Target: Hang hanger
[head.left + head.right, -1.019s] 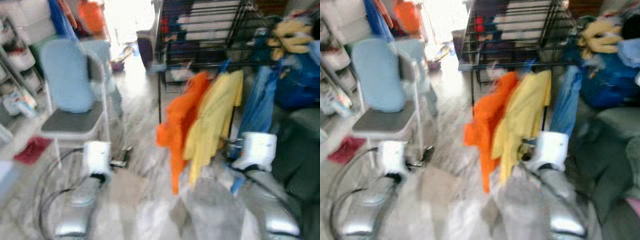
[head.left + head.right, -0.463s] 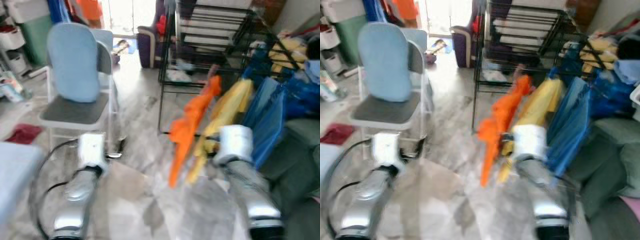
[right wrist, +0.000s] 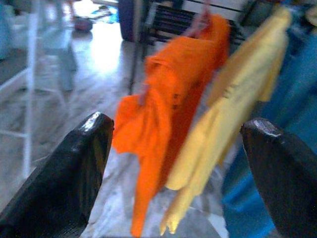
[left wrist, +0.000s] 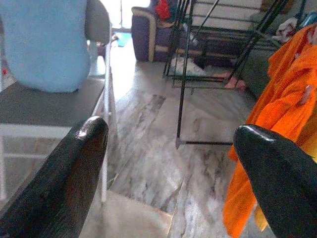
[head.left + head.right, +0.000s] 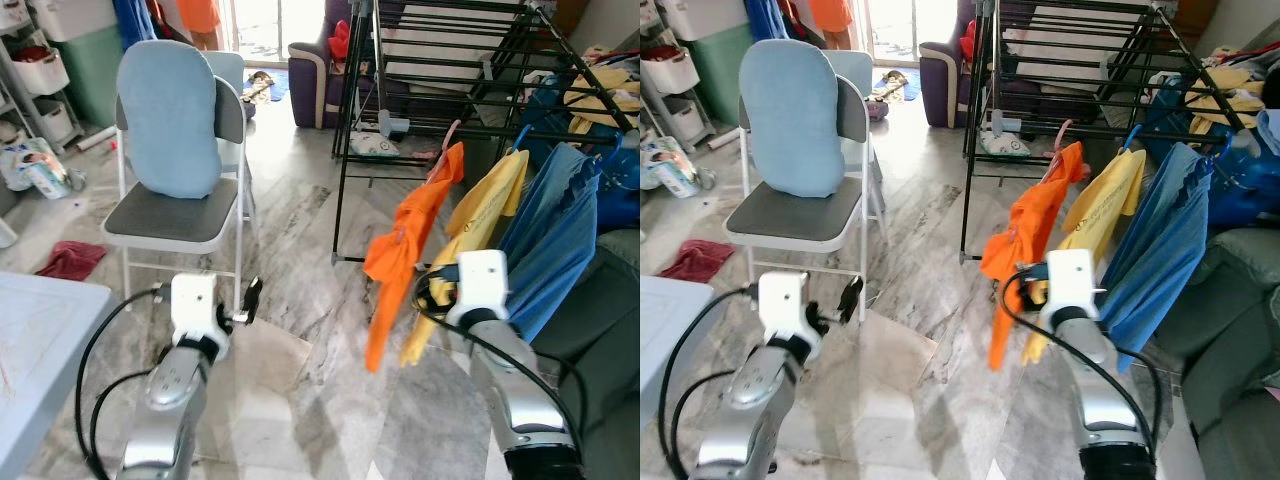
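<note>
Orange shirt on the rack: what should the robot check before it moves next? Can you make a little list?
1. Right gripper open: ok, its fingers stand wide apart.
2. Right gripper aimed at the orange shirt: ok, the right wrist view has the shirt between the fingers.
3. Shirt's pink hanger hooked on the drying rack: cannot tell, the hook is too small to see.
4. Yellow shirt out of the way: not ok, it hangs right beside the orange one.
5. Left gripper empty: ok, open with nothing between the fingers.
6. Chair away from the rack: ok, it stands off to the robot's left.

Both arms fwd, left hand (image 4: 168,163) & right hand (image 3: 173,163) open, empty.
</note>
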Available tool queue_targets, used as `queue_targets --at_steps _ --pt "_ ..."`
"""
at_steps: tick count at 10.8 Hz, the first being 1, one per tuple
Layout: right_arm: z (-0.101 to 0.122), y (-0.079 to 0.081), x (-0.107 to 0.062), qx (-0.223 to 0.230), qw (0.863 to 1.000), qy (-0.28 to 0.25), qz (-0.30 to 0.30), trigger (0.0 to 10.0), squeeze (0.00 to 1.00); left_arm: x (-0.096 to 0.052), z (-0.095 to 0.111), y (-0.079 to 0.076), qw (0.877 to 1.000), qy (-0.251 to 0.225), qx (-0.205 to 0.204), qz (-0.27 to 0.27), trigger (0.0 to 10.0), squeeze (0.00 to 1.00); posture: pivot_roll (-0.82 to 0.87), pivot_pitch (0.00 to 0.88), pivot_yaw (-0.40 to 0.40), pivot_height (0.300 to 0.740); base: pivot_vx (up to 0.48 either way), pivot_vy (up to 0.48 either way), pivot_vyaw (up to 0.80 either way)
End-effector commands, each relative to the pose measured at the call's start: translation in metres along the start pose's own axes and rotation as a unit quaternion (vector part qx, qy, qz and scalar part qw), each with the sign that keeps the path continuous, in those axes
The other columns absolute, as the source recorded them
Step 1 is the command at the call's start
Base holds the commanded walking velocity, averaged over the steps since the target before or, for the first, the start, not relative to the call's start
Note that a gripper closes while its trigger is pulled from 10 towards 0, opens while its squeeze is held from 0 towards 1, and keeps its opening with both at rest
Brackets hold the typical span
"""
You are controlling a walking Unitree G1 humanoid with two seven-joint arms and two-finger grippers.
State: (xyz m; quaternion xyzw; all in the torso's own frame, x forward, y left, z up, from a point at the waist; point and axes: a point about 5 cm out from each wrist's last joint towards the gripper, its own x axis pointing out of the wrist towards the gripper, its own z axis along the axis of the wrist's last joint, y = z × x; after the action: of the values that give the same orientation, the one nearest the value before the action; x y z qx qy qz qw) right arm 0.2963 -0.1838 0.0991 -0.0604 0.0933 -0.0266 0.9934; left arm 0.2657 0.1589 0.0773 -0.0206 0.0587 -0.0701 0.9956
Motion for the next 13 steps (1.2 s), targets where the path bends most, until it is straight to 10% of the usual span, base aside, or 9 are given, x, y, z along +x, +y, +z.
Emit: queue_targets --at_steps 1,13 --pt "-0.005 -0.008 -0.003 0.005 1.000 0.011 -0.029 10.0 0.00 0.001 0.007 0.002 1.000 -0.016 0.004 -0.007 10.0 0.00 -0.07 0.000 -0.015 0.740 0.000 0.000 0.00" --pt "-0.008 -0.001 -0.008 0.030 0.999 0.016 -0.023 10.0 0.00 0.014 0.010 -0.011 0.999 -0.010 0.011 -0.052 10.0 0.00 -0.11 0.000 0.016 0.740 0.372 0.172 -0.03"
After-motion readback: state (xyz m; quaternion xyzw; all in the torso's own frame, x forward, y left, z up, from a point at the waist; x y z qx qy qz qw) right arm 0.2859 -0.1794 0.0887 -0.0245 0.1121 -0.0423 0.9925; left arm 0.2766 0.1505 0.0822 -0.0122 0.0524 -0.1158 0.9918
